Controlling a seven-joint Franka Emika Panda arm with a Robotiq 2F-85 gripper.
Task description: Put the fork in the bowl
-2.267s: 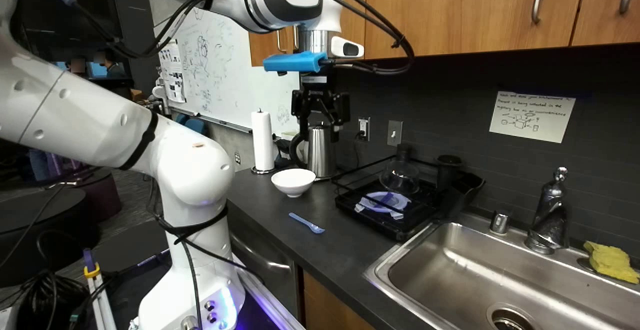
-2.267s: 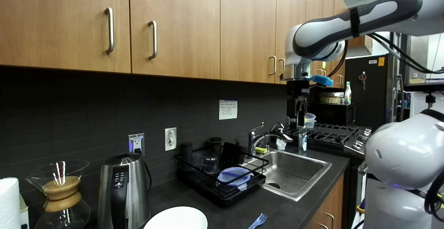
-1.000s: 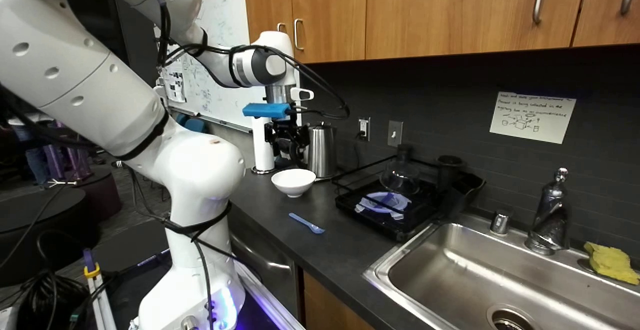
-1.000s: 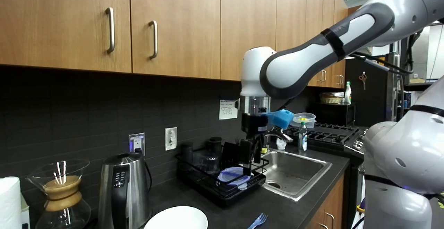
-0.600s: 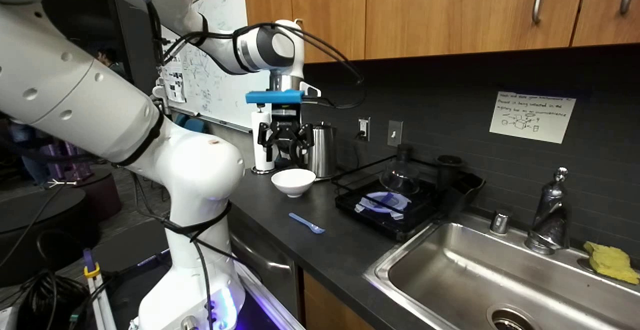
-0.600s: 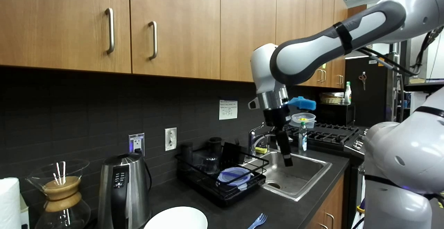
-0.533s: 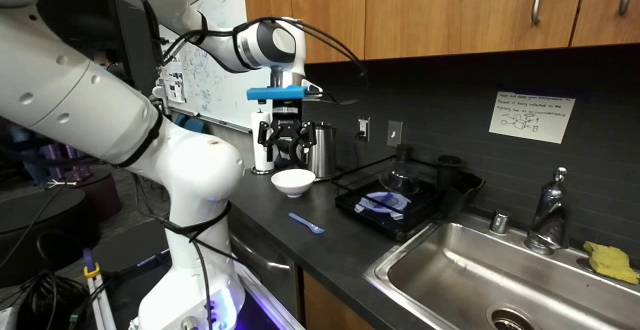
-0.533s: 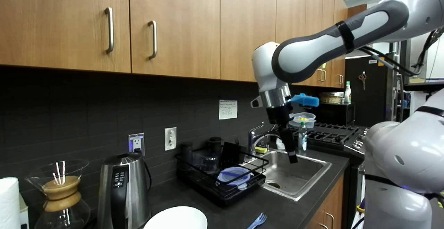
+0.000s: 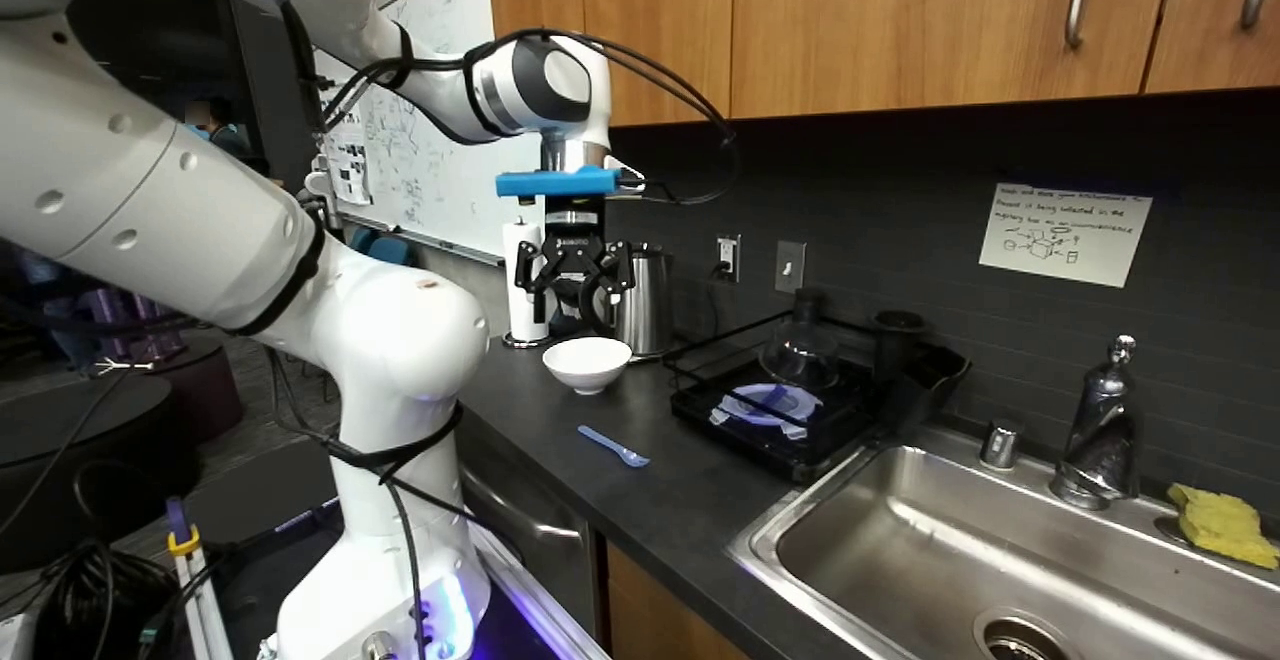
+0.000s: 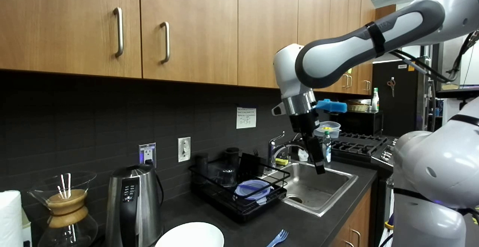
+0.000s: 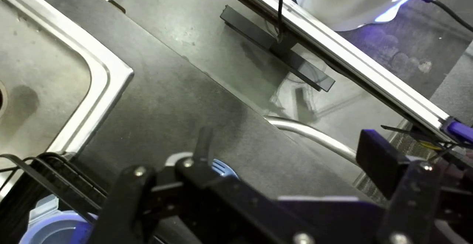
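Observation:
The blue fork (image 9: 613,446) lies flat on the dark counter in both exterior views. In the wrist view only its tines (image 11: 221,168) show, past my near finger, and the handle is hidden. A plain white bowl (image 9: 587,365) stands upright on the counter beyond the fork; an exterior view cuts it off at the bottom edge (image 10: 192,235). My gripper (image 9: 577,306) hangs in the air, well above the counter and apart from both. It is tilted (image 10: 320,169), and its fingers (image 11: 384,162) stand wide apart with nothing between them.
A black dish rack (image 10: 220,204) with a lidded container sits beside the sink (image 9: 930,530). Behind the bowl stand a steel kettle (image 10: 149,202) and a paper towel roll (image 9: 518,312). Wooden cabinets (image 9: 900,20) hang over the counter.
The gripper has come down from a higher spot, then tilted from upright and risen slightly over the last second. Its jaws have stayed open. Fork and bowl have not moved.

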